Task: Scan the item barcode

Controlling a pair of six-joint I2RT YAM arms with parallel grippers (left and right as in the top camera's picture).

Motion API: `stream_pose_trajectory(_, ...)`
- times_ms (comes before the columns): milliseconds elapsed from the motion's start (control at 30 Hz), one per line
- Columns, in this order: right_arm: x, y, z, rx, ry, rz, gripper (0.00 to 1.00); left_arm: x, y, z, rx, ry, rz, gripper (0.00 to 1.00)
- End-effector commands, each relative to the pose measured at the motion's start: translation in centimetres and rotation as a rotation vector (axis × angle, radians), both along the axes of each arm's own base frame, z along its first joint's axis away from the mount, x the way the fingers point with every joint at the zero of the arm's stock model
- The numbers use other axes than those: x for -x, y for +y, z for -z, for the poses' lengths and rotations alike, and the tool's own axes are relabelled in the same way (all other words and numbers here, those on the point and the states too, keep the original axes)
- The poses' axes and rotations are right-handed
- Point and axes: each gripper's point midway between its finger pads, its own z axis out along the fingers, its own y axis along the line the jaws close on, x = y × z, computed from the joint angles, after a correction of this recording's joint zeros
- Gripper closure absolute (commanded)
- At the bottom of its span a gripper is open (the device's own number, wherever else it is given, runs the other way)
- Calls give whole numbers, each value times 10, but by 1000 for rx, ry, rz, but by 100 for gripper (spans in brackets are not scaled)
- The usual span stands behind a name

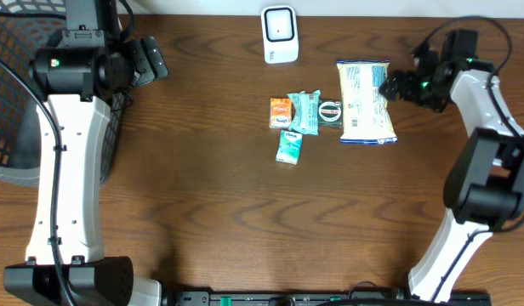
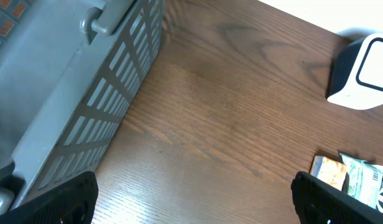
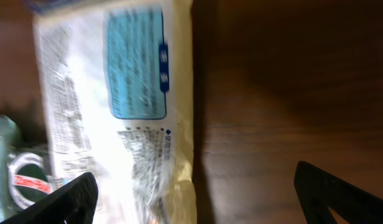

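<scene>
The right gripper (image 3: pixel 194 186) is being held released, its jaws spread wide and nothing being clamped between them. One dark finger (image 3: pixel 73 199) is being shown over the lower part of the snack bag (image 3: pixel 117 112), while the other is being kept out over bare wood, apart from the bag. From overhead, this gripper (image 1: pixel 396 85) is being seen just beside the bag's right edge.

The snack bag (image 1: pixel 366 100) is lying flat on the table (image 1: pixel 202 195), below and to the right of the white scanner (image 1: pixel 280 34). It is being shown as a pale, creamy white pack with a blue panel, fine grey print below it and crimped ends. Whether a barcode is being presented cannot be told, the wrist view being blurred.

Just to the bag's left, a rectangular dark item with a round label, a teal pouch (image 1: pixel 304 110) and an orange packet (image 1: pixel 281 112) are lying in a row, with a small teal box (image 1: pixel 289 146) below them.

The left gripper (image 1: pixel 153 59) is likewise being held slack and wide apart (image 2: pixel 194 180), with nothing between its jaws, above bare wood well apart from the bag. Beside it, at the table's left edge, a grey slotted basket (image 2: pixel 104 93) is standing; what is being held inside it cannot be made out.
</scene>
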Motion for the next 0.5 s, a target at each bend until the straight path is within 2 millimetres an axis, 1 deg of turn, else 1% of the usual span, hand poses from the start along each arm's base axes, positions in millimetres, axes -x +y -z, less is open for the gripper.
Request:
stream_pose_trajectory(0,3,25,21,-128,19,-86,4,0,2,-1,-12,0,-10,2)
stream_pose_trajectory(100,5,33,35,-184,42,-99,4,0,2,-1,-12,0,-10,2)
stream_pose_trajectory(233,11,38,49,-213,82,-101,7,0,2,-1,-12,0,-10,2)
stream_pose_trajectory(433,21,51,77,-230,153,-117,19,0,2,-1,-12,0,-10,2)
stream_pose_trajectory(467,23,54,81,-233,166,-121,23,0,2,-1,-12,0,-10,2)
